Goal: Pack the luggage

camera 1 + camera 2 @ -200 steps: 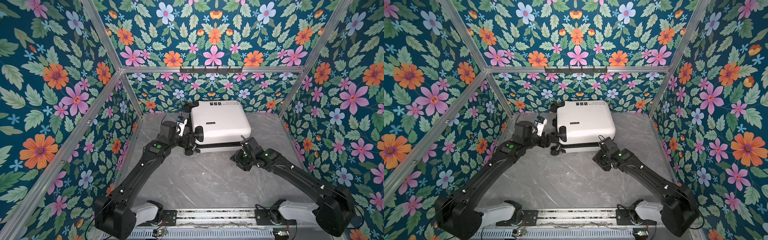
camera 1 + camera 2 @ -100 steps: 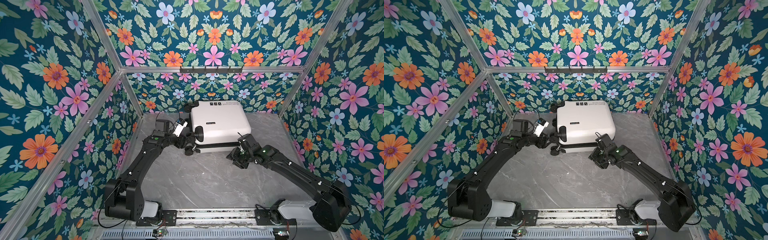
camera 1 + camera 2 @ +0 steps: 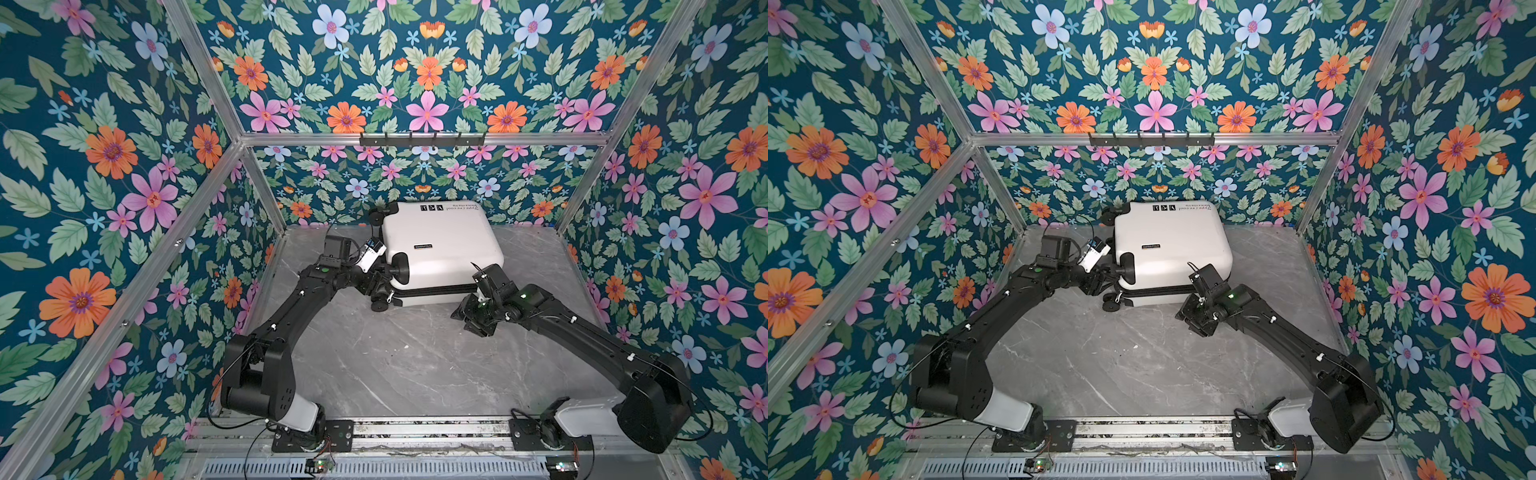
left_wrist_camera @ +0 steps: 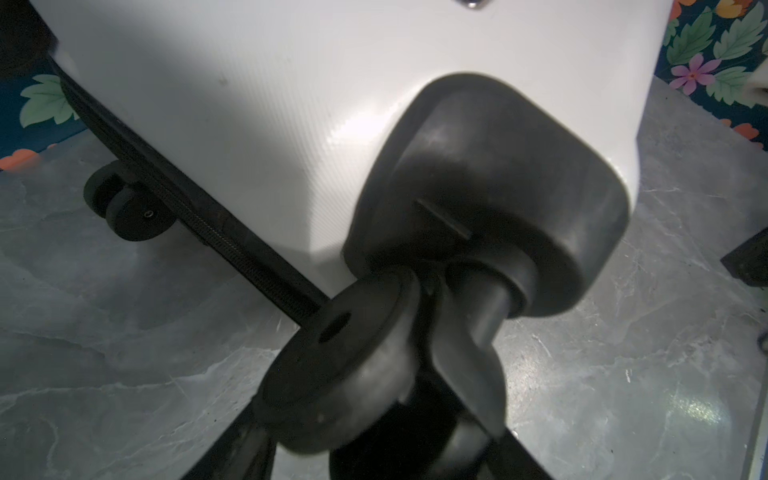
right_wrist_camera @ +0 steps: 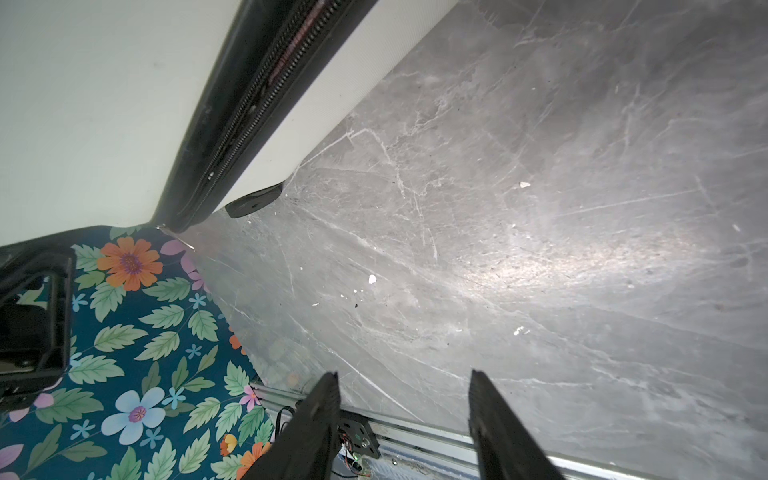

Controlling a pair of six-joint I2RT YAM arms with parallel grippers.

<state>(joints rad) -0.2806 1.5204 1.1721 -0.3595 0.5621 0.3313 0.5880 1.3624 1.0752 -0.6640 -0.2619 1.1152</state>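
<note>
Flanking luggage wheel [image 4: 345,361], perhaps: left fingers [image 4: 232,455]

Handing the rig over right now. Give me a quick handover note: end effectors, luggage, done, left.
Luggage: flat at the table's back, lid down.
Left end effector: jaws around a wheel of it; grip unclear.
Right end effector: open, empty, over the table by the luggage's near right corner.
Done: lid closed; contents hidden.
Left: probably confirm the zipper, back both arms off.
</note>
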